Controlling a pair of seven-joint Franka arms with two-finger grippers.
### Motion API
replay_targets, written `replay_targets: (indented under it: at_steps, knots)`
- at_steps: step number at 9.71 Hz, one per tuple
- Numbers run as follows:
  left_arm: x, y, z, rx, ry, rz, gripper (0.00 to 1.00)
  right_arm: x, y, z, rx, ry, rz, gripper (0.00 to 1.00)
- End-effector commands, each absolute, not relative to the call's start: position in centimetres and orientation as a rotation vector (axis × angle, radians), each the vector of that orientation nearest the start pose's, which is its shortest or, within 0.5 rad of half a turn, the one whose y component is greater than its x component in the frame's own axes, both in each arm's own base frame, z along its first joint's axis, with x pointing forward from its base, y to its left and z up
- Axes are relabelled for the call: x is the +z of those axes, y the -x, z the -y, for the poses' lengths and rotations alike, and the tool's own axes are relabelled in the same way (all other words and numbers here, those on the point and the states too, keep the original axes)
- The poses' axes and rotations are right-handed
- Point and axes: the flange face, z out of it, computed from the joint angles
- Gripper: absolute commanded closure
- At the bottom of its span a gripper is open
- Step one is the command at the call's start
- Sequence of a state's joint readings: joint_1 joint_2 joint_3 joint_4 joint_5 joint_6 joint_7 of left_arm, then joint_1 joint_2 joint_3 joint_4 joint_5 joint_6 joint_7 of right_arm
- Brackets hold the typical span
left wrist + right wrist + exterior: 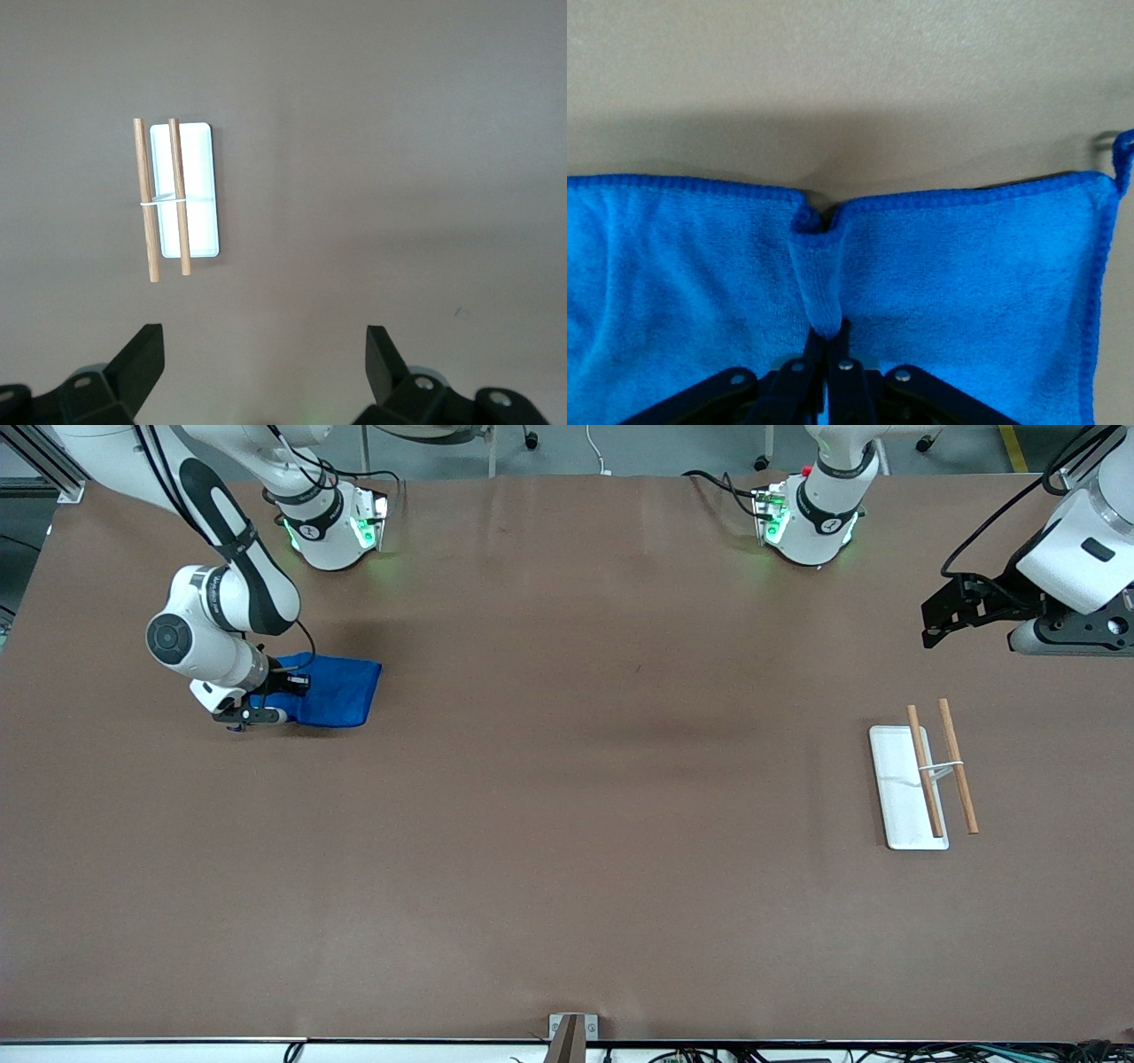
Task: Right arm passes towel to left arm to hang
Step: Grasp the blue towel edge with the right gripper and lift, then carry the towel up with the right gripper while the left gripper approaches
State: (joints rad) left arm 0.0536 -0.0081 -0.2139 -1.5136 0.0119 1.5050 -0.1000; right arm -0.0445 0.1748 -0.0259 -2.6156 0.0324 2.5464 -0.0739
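Observation:
The blue towel [341,691] lies flat on the brown table toward the right arm's end. The right gripper [294,684] is down at one edge of the towel, shut on a pinched-up fold of the cloth. In the right wrist view the towel [966,283] spreads out on both sides of the gripper [831,332], and the fold rises between its closed fingers. The left gripper [928,622] hangs open over bare table at the left arm's end, holding nothing. In the left wrist view its fingertips [146,350] stand wide apart around the gripper's centre [264,341].
A hanging rack with a white base [899,797] and two wooden rods [959,766] stands at the left arm's end, nearer the front camera than the left gripper. The left wrist view shows the same rack [199,177].

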Motion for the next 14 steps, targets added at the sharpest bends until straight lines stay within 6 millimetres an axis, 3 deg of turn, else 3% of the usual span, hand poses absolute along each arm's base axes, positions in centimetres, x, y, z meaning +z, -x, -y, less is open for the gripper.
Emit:
replay_targets:
  at_steps: [1, 5, 8, 9, 11, 14]
  knots:
    - [63.7, -54.4, 8.7, 0.062, 3.123, -0.126, 0.0, 21.3, -42.1, 1.3, 0.325, 3.097, -0.01, 1.0]
    - [63.7, -55.1, 8.2, 0.055, 3.127, -0.114, 0.0, 30.8, -47.3, -3.4, 0.226, 3.068, -0.026, 1.0]
    - [63.1, -55.6, 8.0, 0.064, 3.129, -0.109, 0.0, 40.9, -52.4, -6.6, 0.218, 2.935, -0.033, 1.0]
    - [61.6, -56.4, 8.3, 0.105, 3.132, -0.119, 0.0, 44.0, -53.3, -7.6, 0.197, 2.887, -0.029, 1.0]
    - [61.7, -57.8, 9.2, 0.088, 3.182, -0.139, 0.0, 47.8, -54.3, -9.9, 0.152, 2.76, -0.034, 1.0]
    - [60.9, -59.1, 12.0, 0.201, 3.647, -0.103, 0.0, 52.9, -54.8, -15.2, 0.072, 2.548, 0.0, 1.0]
